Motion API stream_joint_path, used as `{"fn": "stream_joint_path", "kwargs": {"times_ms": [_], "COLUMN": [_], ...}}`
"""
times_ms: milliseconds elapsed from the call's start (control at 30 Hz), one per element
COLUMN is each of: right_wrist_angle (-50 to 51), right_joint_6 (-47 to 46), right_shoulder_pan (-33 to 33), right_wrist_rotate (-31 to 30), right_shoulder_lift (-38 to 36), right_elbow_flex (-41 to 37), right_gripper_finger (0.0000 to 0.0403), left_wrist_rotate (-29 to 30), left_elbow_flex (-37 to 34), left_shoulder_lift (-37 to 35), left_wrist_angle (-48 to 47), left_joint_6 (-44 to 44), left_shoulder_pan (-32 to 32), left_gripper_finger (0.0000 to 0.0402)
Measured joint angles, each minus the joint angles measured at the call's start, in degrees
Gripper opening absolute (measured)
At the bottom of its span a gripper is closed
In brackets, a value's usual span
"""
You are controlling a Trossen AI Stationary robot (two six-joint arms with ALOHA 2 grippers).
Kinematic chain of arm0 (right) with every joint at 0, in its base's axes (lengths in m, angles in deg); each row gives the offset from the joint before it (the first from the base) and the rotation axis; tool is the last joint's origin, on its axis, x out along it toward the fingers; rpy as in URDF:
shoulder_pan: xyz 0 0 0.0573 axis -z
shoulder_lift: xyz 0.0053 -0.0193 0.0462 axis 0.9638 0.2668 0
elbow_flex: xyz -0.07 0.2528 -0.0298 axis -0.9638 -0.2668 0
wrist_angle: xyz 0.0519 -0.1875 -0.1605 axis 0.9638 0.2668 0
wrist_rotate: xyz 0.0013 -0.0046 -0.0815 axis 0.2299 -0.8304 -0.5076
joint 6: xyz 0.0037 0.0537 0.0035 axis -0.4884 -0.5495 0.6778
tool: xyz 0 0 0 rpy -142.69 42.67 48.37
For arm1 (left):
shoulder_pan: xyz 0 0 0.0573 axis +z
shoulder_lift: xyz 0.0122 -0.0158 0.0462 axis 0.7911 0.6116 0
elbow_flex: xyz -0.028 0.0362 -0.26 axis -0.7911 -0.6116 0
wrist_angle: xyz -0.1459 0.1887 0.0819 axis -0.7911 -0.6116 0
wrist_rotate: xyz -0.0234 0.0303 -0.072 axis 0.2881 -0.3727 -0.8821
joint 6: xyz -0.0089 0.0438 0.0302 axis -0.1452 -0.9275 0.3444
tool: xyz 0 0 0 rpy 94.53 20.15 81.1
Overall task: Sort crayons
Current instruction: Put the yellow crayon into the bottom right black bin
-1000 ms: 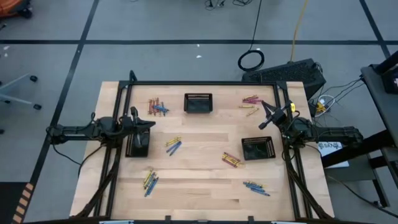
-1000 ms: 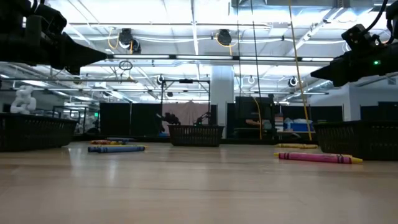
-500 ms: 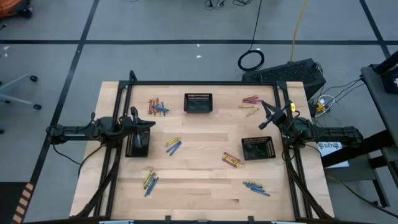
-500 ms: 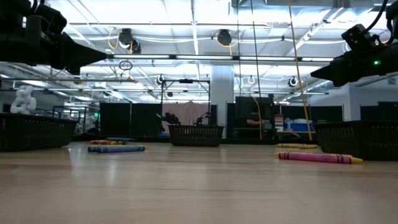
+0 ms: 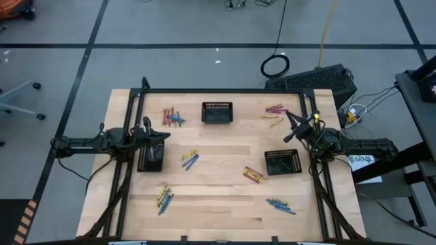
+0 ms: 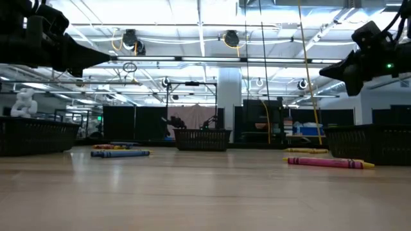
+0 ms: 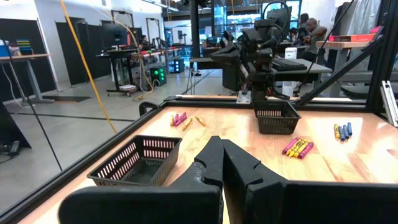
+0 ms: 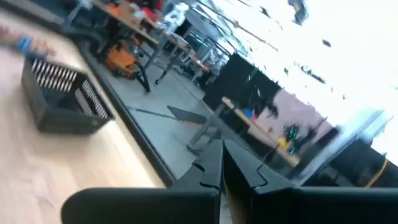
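Observation:
Crayons lie on the wooden table in several small heaps: far left (image 5: 172,117), far right (image 5: 274,109), middle (image 5: 190,159), near the right basket (image 5: 254,175), near left (image 5: 163,197) and near right (image 5: 280,204). My left gripper (image 5: 165,136) is shut and empty, hovering at the table's left above a black basket (image 5: 151,156); its shut fingers show in the left wrist view (image 7: 221,147). My right gripper (image 5: 289,129) is shut and empty, raised at the table's right, between the far-right crayons and another basket (image 5: 283,162); its fingers show in the right wrist view (image 8: 221,150).
A third black basket (image 5: 216,113) stands at the far middle. A black frame (image 5: 225,91) runs around the table's edges. In the low view a blue crayon (image 6: 122,153) and a pink crayon (image 6: 327,162) lie on the tabletop. Bare wood lies at the near middle.
My right gripper has turned and tipped a little where it hovers, staying shut. The crayons and baskets have not moved.

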Motion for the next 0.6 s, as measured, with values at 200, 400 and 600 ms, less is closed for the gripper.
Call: {"fn": "stream_joint_path", "kwargs": {"times_ms": [200, 400, 600], "right_wrist_angle": [-0.6, -2.2, -11.6], "right_joint_6": [8.0, -26.9, -48.9], "right_shoulder_pan": [0.0, -0.1, -0.1], "right_wrist_rotate": [3.9, 26.6, 36.3], "right_shoulder_lift": [0.0, 0.0, 0.0], "right_elbow_flex": [0.0, 0.0, 0.0], "right_gripper_finger": [0.0000, 0.0000, 0.0000], "left_wrist_rotate": [0.0, 0.0, 0.0], "left_elbow_flex": [0.0, 0.0, 0.0], "left_shoulder_lift": [0.0, 0.0, 0.0], "left_wrist_angle": [0.0, 0.0, 0.0], "left_joint_6": [0.0, 0.0, 0.0], "left_shoulder_pan": [0.0, 0.0, 0.0], "left_gripper_finger": [0.0000, 0.0000, 0.0000]}}
